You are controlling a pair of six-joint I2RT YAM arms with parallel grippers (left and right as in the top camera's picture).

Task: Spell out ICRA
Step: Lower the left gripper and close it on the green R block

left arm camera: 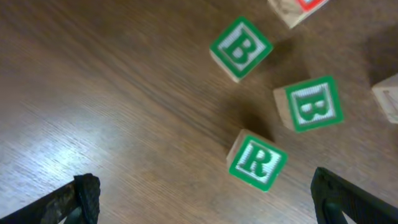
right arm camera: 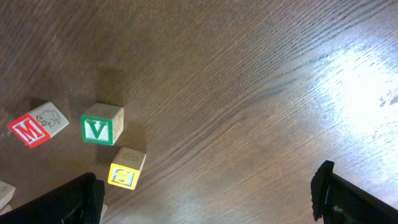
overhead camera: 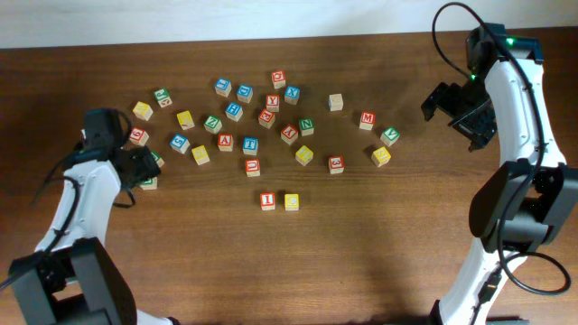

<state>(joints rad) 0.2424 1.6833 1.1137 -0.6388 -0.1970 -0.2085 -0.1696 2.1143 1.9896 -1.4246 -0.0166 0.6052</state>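
**Currently the R cube lies below the spread fingers of the left end effector**

In the left wrist view, the green R cube (left arm camera: pixel 257 162) sits on the desk (left arm camera: pixel 93 93) just ahead of the left end effector (left arm camera: pixel 205 202). It is below the two fingers, nearer to the finger on the right of the picture, and it touches neither of them. The jaws stand spread wide and hold nothing. A green B cube (left arm camera: pixel 309 104) lies just beyond the R cube, and another green B cube (left arm camera: pixel 240 48) is a little further away. All three stand apart from each other.

From overhead, the I cube (overhead camera: pixel 267 200) and the C cube (overhead camera: pixel 292 201) stand side by side, almost touching. They are in the lower middle of the view, apart from the scattered group of cubes and well to the right of the left end effector. A red A cube (overhead camera: pixel 225 142) lies inside that group, closer to the left arm than to the right one.

The right end effector (right arm camera: pixel 208 199) hovers over the desk at the far right side, also fully spread and empty. In its wrist view a red M cube (right arm camera: pixel 28 130), a green V cube (right arm camera: pixel 101 124) and a yellow S cube (right arm camera: pixel 126 168) lie near the finger on the left of the picture. None of them is touched.
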